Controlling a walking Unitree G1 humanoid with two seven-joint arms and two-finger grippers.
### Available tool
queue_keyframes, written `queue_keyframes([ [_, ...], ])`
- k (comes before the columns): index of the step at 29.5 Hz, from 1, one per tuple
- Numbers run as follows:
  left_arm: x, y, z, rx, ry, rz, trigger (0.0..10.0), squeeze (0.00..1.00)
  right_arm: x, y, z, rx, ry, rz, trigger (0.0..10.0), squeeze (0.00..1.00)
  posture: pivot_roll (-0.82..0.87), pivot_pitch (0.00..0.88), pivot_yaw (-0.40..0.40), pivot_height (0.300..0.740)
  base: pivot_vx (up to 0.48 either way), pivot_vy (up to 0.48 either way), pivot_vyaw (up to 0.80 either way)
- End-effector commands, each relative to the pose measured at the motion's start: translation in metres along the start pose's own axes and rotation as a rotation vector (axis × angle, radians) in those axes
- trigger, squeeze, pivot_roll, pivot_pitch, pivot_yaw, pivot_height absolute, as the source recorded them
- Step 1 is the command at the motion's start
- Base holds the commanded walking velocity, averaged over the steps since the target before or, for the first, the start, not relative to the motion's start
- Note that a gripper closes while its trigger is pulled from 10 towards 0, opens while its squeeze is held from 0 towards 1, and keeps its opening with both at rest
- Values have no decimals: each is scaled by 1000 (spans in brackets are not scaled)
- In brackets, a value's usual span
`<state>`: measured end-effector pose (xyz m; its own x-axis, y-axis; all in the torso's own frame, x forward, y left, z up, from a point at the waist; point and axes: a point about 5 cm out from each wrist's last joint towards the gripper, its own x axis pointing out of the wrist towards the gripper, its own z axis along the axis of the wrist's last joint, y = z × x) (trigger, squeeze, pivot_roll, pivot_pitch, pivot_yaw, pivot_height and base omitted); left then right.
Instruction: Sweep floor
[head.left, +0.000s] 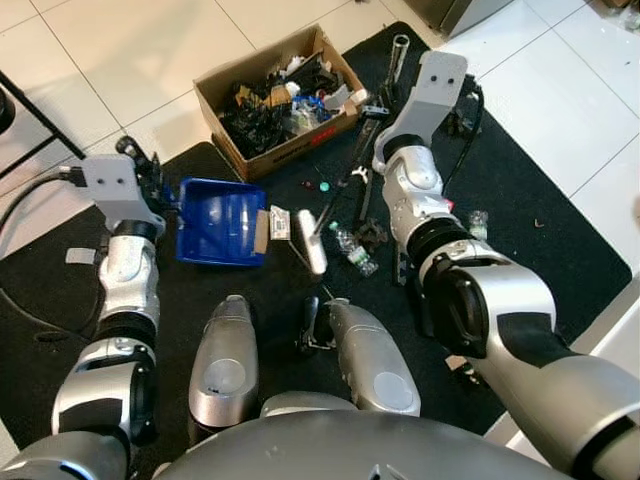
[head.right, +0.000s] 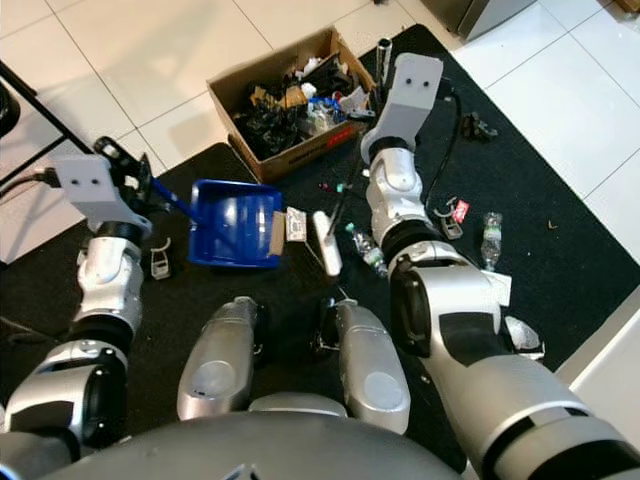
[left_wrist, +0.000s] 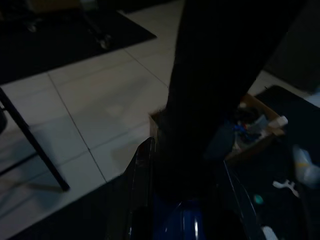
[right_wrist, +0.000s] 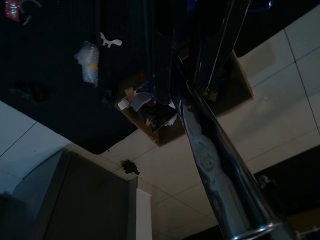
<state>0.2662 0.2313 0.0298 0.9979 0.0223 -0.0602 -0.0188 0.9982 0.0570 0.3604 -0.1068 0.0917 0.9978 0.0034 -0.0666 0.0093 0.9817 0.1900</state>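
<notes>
The robot stands on a black mat (head.left: 560, 240) strewn with litter, looking down past its own two arms. The left gripper (head.right: 125, 165) is out to the left with its black fingers clamped around the handle of a blue dustpan (head.right: 238, 224), which sits on the mat just in front of the robot with a scrap of cardboard at its right edge. The right gripper (head.right: 385, 65) reaches forward, its fingers closed around a shiny metal broom pole (right_wrist: 215, 170); the pole runs back down to a white broom head (head.right: 327, 243) resting on the mat just right of the dustpan. Behind them an open cardboard box (head.left: 275, 95) full of dark junk straddles the mat's edge. Crushed plastic bottles (head.right: 489, 235) lie near the right arm
</notes>
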Motion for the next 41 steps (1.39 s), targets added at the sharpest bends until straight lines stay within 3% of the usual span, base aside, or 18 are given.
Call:
queue_keyframes([
  [1, -10, -16, -19, -56, 86, -44, 10000, 0, 0, 1, 1, -7, -12, -4, 10000, 0, 267, 166, -134, 740, 0, 0, 0],
  [19, -18, -8, -25, -42, 130, 13, 10000, 0, 1, 6, 1, -32, 2, -18, 10000, 0, 277, 195, -131, 740, 0, 0, 0],
  [21, -19, -5, -26, -53, 143, 36, 10000, 0, 1, 8, 1, -27, 3, -15, 10000, 0, 276, 210, -125, 740, 0, 0, 0],
  [24, -19, 5, -33, -139, 205, 151, 10000, 0, 0, 11, 0, -17, 4, 2, 10000, 0, 268, 225, -125, 740, 0, 0, 0],
  [27, -15, 9, -31, -153, 220, 181, 10000, 0, 0, 11, 1, -15, -5, 11, 10000, 0, 260, 229, -127, 740, 0, 0, 0],
  [31, -3, 27, -22, -163, 276, 210, 10000, 0, 2, 7, 7, -16, -40, 26, 10000, 0, 243, 217, -131, 740, 0, 0, 0],
  [41, 14, 50, -4, -151, 340, 187, 10000, 0, 6, 2, 16, -12, -69, 27, 10000, 0, 231, 193, -130, 740, 0, 0, 0],
])
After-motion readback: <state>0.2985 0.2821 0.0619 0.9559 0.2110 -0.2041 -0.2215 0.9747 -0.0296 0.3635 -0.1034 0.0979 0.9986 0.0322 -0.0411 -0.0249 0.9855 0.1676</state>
